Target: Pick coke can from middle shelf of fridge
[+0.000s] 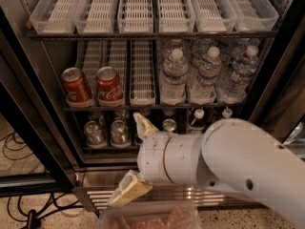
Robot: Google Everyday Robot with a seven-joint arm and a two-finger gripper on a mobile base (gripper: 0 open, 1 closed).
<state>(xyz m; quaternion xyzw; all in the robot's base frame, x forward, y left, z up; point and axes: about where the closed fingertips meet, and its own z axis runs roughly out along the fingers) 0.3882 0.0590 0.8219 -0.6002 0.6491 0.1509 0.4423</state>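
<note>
Two red coke cans stand side by side at the left front of the middle shelf, in white slotted lanes. The fridge stands open before me. My gripper is open and empty. It hangs below and just right of the cans, in front of the lower shelf. One tan finger points up toward the shelf edge and the other finger points down by the ribbed steel base. My white arm fills the lower right.
Several clear water bottles stand at the right of the middle shelf. Narrow white plastic bins sit on the rack above. Silver cans stand on the lower shelf. Cables lie on the floor at the left. A translucent pinkish lid shows at the bottom edge.
</note>
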